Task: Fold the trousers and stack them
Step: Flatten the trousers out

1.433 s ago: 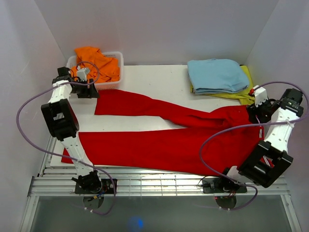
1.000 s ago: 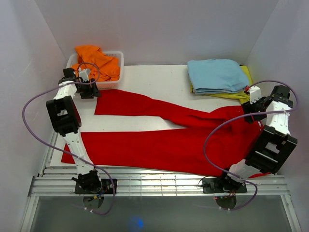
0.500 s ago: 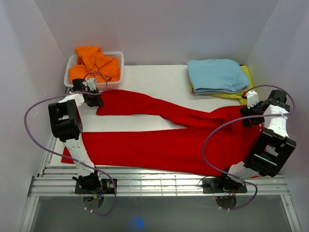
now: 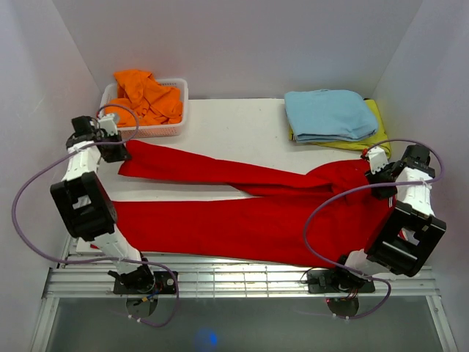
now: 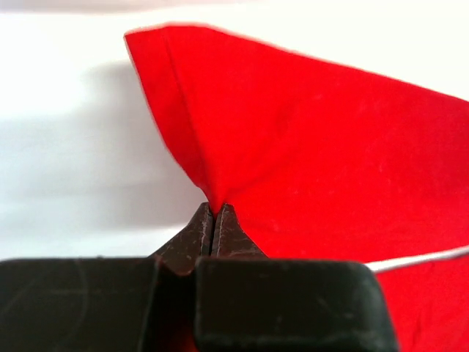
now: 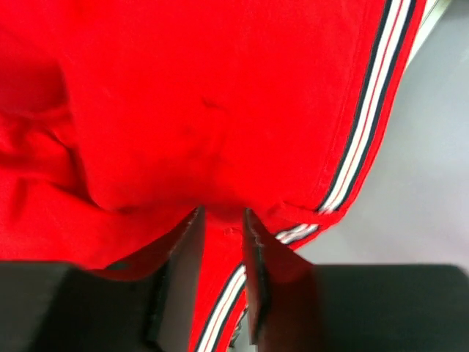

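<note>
The red trousers (image 4: 249,220) lie spread across the table. One leg runs along the near edge and the other runs from the far left to the waist at the right. My left gripper (image 4: 117,152) is shut on the cuff end of the far leg. In the left wrist view the jaws (image 5: 212,216) are closed and pinch a corner of red fabric (image 5: 315,139). My right gripper (image 4: 372,170) is at the waist end. In the right wrist view its fingers (image 6: 220,235) are parted above the red fabric (image 6: 205,95) next to the white stripes (image 6: 366,125).
A white basket (image 4: 182,103) holding an orange garment (image 4: 146,99) stands at the far left, just behind my left gripper. A folded light blue garment (image 4: 326,114) lies on a yellow one (image 4: 377,121) at the far right. White walls close in on three sides.
</note>
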Action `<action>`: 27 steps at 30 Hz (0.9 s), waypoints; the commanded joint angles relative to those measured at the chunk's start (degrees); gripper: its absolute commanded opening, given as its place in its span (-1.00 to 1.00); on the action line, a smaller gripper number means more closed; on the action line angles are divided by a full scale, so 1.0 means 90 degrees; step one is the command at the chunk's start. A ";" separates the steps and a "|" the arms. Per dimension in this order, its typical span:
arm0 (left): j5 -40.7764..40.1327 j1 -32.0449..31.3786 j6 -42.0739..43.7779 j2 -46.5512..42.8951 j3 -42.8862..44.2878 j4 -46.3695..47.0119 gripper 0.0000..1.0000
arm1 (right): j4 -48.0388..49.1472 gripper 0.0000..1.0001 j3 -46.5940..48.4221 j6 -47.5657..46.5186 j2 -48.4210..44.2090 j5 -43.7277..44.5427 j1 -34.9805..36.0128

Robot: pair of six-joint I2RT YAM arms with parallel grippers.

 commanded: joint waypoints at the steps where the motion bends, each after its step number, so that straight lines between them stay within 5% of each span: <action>1: 0.0405 0.0435 0.1126 -0.0965 0.0111 -0.0670 -1.00 | -0.0029 -0.44 -0.0184 -0.0409 -0.0392 0.0057 -0.0062; 4: 0.0892 0.0815 0.1839 -0.1414 -0.0435 -0.0681 -1.00 | -0.0468 -0.84 -0.0272 -0.0682 -0.0675 -0.0099 -0.0111; 8: 0.1080 0.0944 0.2612 -0.2059 -0.1391 -0.0233 -1.00 | -0.0811 -0.83 -0.0224 -0.0830 -0.1085 -0.0363 -0.0199; 10: 0.1108 0.0944 0.2963 -0.2245 -0.1812 -0.0114 -1.00 | -0.0801 -0.58 0.0146 -0.0616 -0.1096 -0.0587 -0.0209; 13: 0.1147 0.0944 0.3149 -0.2246 -0.2057 -0.0114 -1.00 | -0.0869 0.48 0.1122 0.0349 -0.0580 -0.0928 -0.0209; 19: 0.1245 0.0944 0.3180 -0.1982 -0.1980 -0.0134 -1.00 | -0.1387 0.62 0.3084 0.2313 0.1450 -0.1632 -0.0209; 27: 0.1284 0.0953 0.3052 -0.1767 -0.1715 -0.0202 -1.00 | -0.0051 0.73 0.3195 0.3984 0.3326 -0.1701 0.0005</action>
